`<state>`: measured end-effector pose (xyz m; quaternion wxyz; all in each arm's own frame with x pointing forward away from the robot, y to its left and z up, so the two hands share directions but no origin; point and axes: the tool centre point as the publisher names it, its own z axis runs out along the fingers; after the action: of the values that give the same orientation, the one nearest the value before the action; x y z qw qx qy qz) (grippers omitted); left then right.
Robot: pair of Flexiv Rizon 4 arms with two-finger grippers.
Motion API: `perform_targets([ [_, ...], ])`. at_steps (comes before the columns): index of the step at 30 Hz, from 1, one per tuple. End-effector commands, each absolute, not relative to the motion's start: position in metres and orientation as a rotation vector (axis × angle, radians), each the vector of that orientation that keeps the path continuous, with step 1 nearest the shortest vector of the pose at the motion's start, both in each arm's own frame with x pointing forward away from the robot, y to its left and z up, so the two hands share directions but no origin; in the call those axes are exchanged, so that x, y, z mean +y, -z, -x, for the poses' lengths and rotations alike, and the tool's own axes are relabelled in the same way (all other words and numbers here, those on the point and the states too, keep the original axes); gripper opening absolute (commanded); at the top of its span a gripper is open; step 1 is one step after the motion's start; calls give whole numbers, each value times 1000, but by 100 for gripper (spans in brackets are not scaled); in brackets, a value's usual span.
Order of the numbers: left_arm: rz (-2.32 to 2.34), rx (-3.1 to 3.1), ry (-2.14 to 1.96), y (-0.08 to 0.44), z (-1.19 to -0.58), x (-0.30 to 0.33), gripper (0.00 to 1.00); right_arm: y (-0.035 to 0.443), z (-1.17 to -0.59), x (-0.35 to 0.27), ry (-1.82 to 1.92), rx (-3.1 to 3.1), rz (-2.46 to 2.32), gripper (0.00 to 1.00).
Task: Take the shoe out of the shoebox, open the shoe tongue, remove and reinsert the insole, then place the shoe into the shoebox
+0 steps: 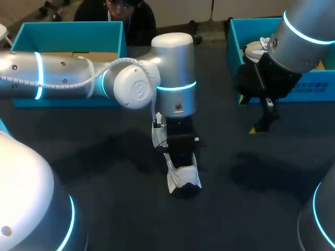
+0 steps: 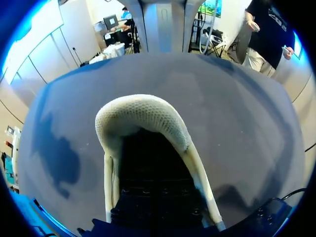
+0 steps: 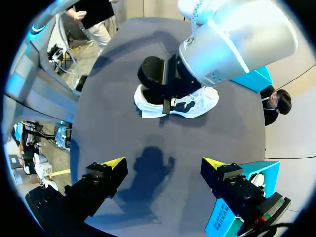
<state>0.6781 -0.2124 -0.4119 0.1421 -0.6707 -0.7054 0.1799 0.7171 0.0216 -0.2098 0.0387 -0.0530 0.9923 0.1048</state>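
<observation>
A white shoe (image 1: pixel 183 178) lies on the dark table near the middle, heel toward the front edge. My left gripper (image 1: pixel 180 156) points down at a slant into the shoe's opening. Its fingertips are hidden inside the shoe, so what they touch cannot be seen. In the left wrist view the mesh heel (image 2: pixel 143 113) sits just ahead of the dark gripper body (image 2: pixel 158 197). My right gripper (image 3: pixel 164 165) hangs open and empty above bare table, in front of the blue shoebox (image 1: pixel 314 89). From there the shoe (image 3: pixel 197 103) and the left gripper (image 3: pixel 165 86) lie some way to the left.
The blue shoebox at the back right holds a second pale shoe (image 1: pixel 256 48). Another blue box (image 1: pixel 68 34), with cardboard inside, stands at the back left behind my left arm.
</observation>
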Motion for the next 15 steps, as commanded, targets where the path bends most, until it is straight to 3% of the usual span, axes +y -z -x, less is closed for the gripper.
perform_targets([
  [1, 1943, -2068, -475, 433, -691, -204, 0, 211, -718, 23, -318, 3043, 163, 100],
  [15, 2018, -2210, -213, 437, -736, -185, 0, 211, -718, 23, -318, 3043, 163, 100],
])
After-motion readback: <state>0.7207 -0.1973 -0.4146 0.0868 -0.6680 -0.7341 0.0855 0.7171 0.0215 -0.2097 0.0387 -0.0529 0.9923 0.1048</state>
